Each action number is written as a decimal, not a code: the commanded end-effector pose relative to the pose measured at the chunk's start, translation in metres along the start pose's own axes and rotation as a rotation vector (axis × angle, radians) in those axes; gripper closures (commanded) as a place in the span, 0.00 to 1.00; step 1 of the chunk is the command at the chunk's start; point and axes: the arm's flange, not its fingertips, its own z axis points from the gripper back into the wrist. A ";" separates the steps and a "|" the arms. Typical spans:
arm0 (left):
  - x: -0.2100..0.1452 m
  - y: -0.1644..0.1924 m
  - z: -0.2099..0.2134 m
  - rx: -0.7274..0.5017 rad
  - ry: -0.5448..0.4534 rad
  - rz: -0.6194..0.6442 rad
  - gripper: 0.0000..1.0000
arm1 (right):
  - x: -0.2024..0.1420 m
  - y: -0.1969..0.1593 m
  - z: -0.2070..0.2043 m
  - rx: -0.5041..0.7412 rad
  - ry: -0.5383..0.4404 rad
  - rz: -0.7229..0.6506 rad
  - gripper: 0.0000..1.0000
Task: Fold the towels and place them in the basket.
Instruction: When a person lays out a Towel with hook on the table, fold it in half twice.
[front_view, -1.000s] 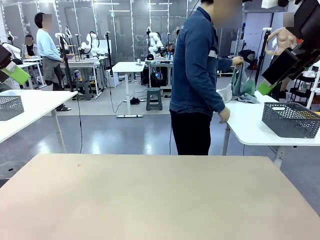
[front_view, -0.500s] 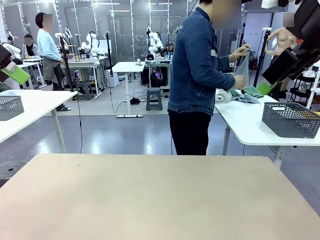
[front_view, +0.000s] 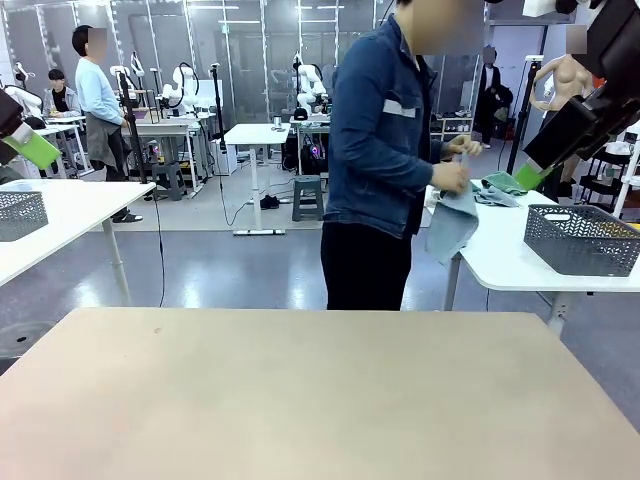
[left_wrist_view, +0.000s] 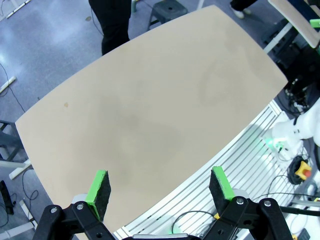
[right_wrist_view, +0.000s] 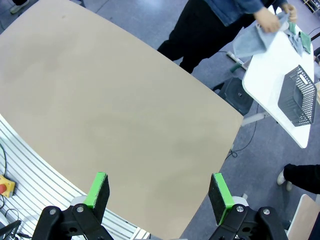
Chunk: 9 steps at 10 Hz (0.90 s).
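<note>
A person in a denim jacket stands beyond the far edge of the beige table (front_view: 320, 390), holding a light blue-grey towel (front_view: 452, 225) in both hands; the right wrist view has that towel (right_wrist_view: 249, 42) at its top edge. The dark grey mesh basket (front_view: 580, 238) sits on the white side table (front_view: 500, 255) at the right, and the right wrist view shows the same basket (right_wrist_view: 296, 97). My left gripper (left_wrist_view: 160, 187) hangs open high over the beige table with nothing between its fingers. My right gripper (right_wrist_view: 157, 192) is open too, equally high and holding nothing.
Green cloths (front_view: 505, 185) lie on the white side table behind the person's hands. A second mesh basket (front_view: 20, 215) sits on another white table at the far left. A green fingertip (front_view: 38, 150) of my left gripper and one (front_view: 530, 177) of my right show at the upper corners.
The person has stayed facing the side table, lifting the blue-grey towel off the pile and bringing it down in front of them. Neither arm has moved.
</note>
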 end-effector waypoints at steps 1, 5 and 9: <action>-0.001 -0.001 0.002 -0.006 -0.004 -0.012 0.00 | -0.001 -0.001 0.001 -0.002 -0.007 -0.003 0.00; -0.001 -0.001 0.002 -0.006 -0.004 -0.012 0.00 | -0.001 -0.001 0.001 -0.002 -0.007 -0.003 0.00; -0.001 -0.001 0.002 -0.006 -0.004 -0.012 0.00 | -0.001 -0.001 0.001 -0.002 -0.007 -0.003 0.00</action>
